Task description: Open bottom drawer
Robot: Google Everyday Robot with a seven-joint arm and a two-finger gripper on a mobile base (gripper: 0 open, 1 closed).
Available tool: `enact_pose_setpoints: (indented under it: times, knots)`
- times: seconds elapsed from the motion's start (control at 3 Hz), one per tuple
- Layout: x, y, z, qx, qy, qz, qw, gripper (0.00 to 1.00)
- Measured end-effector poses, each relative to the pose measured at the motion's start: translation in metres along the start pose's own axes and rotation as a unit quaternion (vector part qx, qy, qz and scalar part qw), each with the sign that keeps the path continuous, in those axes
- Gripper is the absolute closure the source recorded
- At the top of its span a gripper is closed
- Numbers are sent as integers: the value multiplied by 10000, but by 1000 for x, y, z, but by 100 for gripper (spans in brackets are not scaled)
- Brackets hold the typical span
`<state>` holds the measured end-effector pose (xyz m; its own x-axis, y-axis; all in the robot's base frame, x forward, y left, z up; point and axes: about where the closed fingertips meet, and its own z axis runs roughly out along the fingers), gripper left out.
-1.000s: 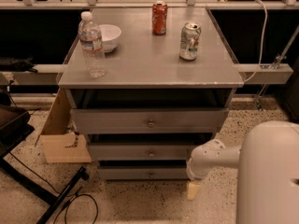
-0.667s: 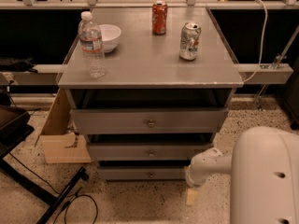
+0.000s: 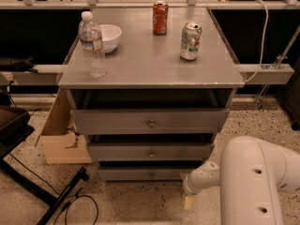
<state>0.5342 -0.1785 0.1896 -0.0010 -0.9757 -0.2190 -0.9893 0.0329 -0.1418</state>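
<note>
The bottom drawer (image 3: 136,174) sits lowest in a grey cabinet (image 3: 150,64), just above the speckled floor (image 3: 136,205). It is the slimmest of three fronts. Its long axis runs left to right across the view, and its flat face points toward the camera. A small round knob (image 3: 151,175) sits at the middle of that face. Above it are the middle drawer (image 3: 117,152) and the taller top drawer (image 3: 112,121), each with its own knob in the same vertical line.

The gripper (image 3: 189,200) hangs at the end of a white arm (image 3: 253,182) that comes in from the lower right. It is low, near the floor, just beside the right end of the bottom drawer and off to the right of the knob. A pale tan tip points downward. Whether the gripper is open or closed cannot be told from here.

On the cabinet top stand a water bottle (image 3: 92,45), a white bowl (image 3: 110,36), a red can (image 3: 160,18) and a silver can (image 3: 190,41). A cardboard box (image 3: 61,139) leans against the cabinet's left side.
</note>
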Motion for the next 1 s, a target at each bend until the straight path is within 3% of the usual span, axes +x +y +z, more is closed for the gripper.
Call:
enact_pose_setpoints:
  times: [0.67, 1.0]
  knots:
    - [-8, -36, 26, 441, -66, -347, 9984, 0]
    - [-6, -54, 35, 536, 43, -323, 9980, 0]
